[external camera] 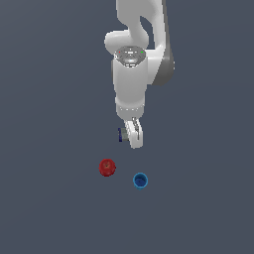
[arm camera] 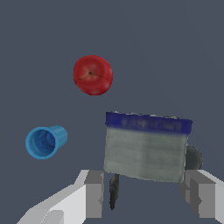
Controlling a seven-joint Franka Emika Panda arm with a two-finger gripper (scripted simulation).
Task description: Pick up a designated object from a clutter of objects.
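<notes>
Fingers point(arm camera: 87, 197) frame the wrist view, spread wide with the grey piece point(arm camera: 146, 148) and its dark blue band between them; whether they touch it I cannot tell. From outside, the arm point(external camera: 131, 74) hangs straight down, gripper point(external camera: 133, 135) low, the piece point(external camera: 120, 135) peeking beside it. Apart on the floor point(external camera: 49, 198) lie a red apple point(external camera: 107, 167) and blue cup point(external camera: 140, 180).

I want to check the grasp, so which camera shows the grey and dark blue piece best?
The wrist view: the grey and dark blue piece fills the space between the end effector fingers. The exterior view shows only a sliver beside the fingers.
</notes>
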